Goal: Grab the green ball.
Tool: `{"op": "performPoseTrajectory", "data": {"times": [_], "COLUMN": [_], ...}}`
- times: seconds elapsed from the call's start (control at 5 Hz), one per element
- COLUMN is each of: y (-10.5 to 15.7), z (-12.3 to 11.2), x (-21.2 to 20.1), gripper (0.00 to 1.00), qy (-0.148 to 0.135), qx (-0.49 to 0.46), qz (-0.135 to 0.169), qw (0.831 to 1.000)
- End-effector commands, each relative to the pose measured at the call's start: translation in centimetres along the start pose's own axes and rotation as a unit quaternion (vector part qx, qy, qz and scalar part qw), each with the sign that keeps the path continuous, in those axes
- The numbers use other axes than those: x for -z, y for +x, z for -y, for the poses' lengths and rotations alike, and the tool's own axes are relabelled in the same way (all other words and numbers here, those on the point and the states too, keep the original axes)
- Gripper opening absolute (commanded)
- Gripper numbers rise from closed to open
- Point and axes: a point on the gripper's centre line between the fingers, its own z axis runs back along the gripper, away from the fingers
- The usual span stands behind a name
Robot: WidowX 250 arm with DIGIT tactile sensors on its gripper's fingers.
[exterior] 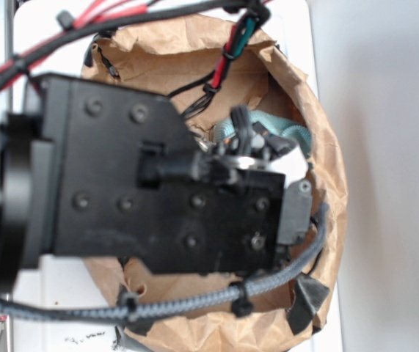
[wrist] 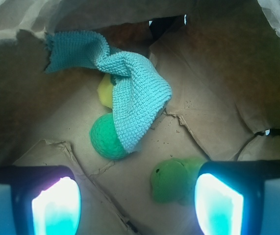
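Down inside the brown paper bag (wrist: 218, 73), the hand (wrist: 137, 196) hangs with its two fingers spread wide and nothing between them; the left finger's pad (wrist: 56, 208) and the right one (wrist: 218, 203) glow pale cyan at the bottom corners of the wrist view. Ahead of the hand and a little toward its left finger lies the green ball (wrist: 106, 137), sea-green and knit-textured, resting on the bag's creased floor well clear of both fingers. A light blue knitted cloth (wrist: 130, 93) drapes over the ball's far and right side, its lower corner lying against the ball (how much of the ball it hides cannot be told). Just beyond the ball, half tucked under the same cloth, a smaller yellow ball (wrist: 105, 91) peeks out. Close to the right finger, and partly cut off by it, sits a fuzzy lime-green plush toy (wrist: 171, 178). From the exterior view the black arm (exterior: 143, 183) and its cables fill the mouth of the bag, which stands on a white tabletop (exterior: 385, 147); only a strip of the blue cloth shows past the arm there.
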Motion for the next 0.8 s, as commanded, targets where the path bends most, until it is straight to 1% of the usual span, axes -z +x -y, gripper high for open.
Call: {"op": "performPoseTrajectory", "data": {"times": [0.0, 0.2, 0.4, 0.6], "y": [0.4, 0.0, -0.1, 0.3], "z": [0.3, 1.1, 1.5, 2.2], "x": [1.9, 3.5, 4.6, 6.0], "gripper": [1.0, 1.0, 1.0, 1.0], "qy": [-0.08, -0.099, -0.099, -0.078], "qx": [-0.005, 0.0, -0.001, -0.003], "qz": [0.05, 0.037, 0.053, 0.072], "qw": [0.996, 0.994, 0.994, 0.994]}}
